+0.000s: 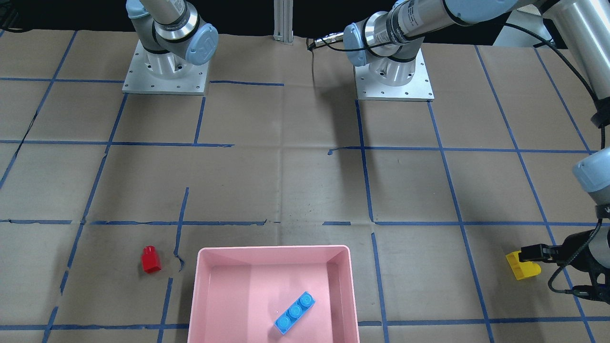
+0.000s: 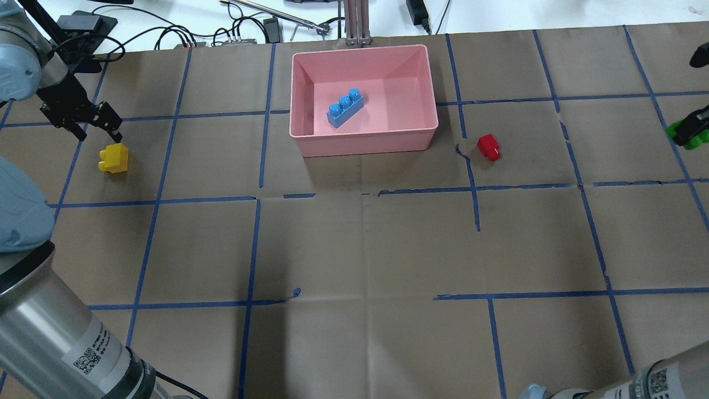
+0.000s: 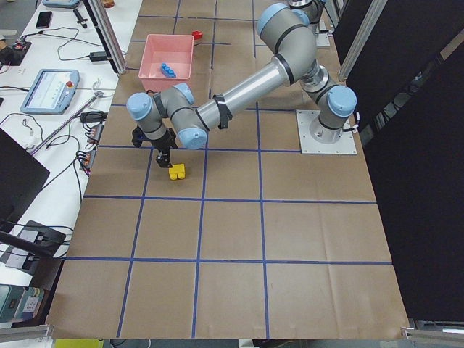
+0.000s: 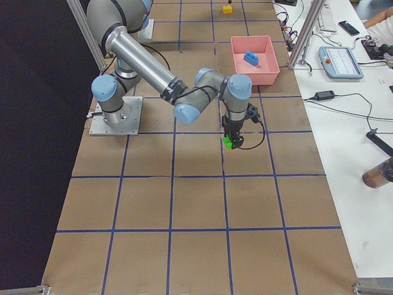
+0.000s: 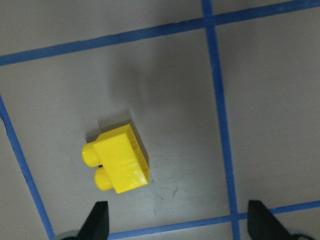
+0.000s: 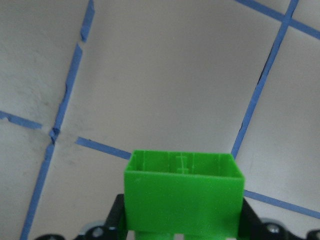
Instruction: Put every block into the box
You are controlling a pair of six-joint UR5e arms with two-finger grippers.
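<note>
The pink box (image 2: pixel 360 49) stands at the table's far middle, with the long blue block (image 2: pixel 344 107) lying inside it. The red block (image 2: pixel 488 147) lies on the table to the box's right. The yellow block (image 2: pixel 113 158) lies on its side at the far left. My left gripper (image 2: pixel 98 132) hangs open just above and beside the yellow block; in the left wrist view the yellow block (image 5: pixel 117 162) lies ahead of the spread fingertips (image 5: pixel 97 220). My right gripper (image 2: pixel 689 127) at the right edge is shut on the green block (image 6: pixel 182 192).
Brown paper with blue tape lines covers the table (image 2: pixel 360 249). Cables and devices (image 2: pixel 243 33) lie along the far edge behind the box. The two arm bases (image 1: pixel 166 71) stand at the robot's side. An upright metal post (image 2: pixel 354 22) stands behind the box.
</note>
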